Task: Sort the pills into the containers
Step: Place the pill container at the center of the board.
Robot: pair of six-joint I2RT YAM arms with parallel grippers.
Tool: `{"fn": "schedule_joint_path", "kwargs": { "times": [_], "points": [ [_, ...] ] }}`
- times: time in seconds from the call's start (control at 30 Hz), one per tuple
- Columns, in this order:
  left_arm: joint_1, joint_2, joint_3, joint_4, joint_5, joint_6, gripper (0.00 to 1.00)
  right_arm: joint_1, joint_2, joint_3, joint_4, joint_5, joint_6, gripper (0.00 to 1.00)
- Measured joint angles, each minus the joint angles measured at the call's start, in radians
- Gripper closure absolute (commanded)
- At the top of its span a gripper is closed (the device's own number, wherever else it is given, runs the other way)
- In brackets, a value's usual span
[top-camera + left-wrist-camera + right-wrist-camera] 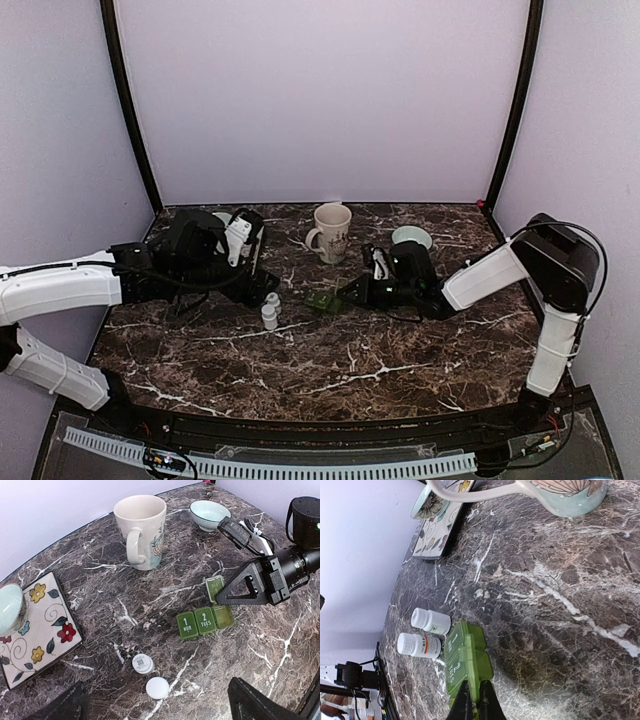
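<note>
At worktop (150, 595) centre, seeing pill organizer (204, 620) with one lid up, pinched at that end by right end effector (474, 700), left end effector (160, 707) spread open above two capped pill bottles (143, 663) just beside, no pills visible, so judging sorting barely begun.

Mug (570, 502) cropped at top, bottle labels (432, 647) unreadable

Dark veined marble table (350, 370) between pale lilac walls (320, 100).
</note>
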Motion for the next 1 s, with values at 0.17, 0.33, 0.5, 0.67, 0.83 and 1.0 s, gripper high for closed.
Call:
{"fn": "schedule_joint_path", "kwargs": {
  "times": [0.17,0.33,0.5,0.67,0.83,1.0],
  "points": [
    [0.000,-0.036,-0.058,0.050,-0.044,-0.052,0.01,-0.005,0.063,0.001,0.088,0.037,0.079,1.00],
    [0.000,-0.058,-0.110,0.083,-0.069,-0.092,0.01,-0.006,0.113,0.005,0.134,0.047,0.134,0.98],
    [0.000,-0.086,-0.152,0.101,-0.091,-0.122,0.01,-0.006,0.117,0.004,0.150,0.051,0.159,0.94],
    [0.000,-0.105,-0.187,0.122,-0.109,-0.167,0.01,-0.007,0.116,-0.019,0.165,0.060,0.172,0.90],
    [0.000,-0.112,-0.220,0.152,-0.118,-0.223,0.01,-0.007,0.116,-0.050,0.165,0.072,0.186,0.82],
    [0.000,-0.153,-0.274,0.191,-0.121,-0.292,0.01,-0.007,0.116,-0.068,0.172,0.081,0.192,0.75]
  ]
}}
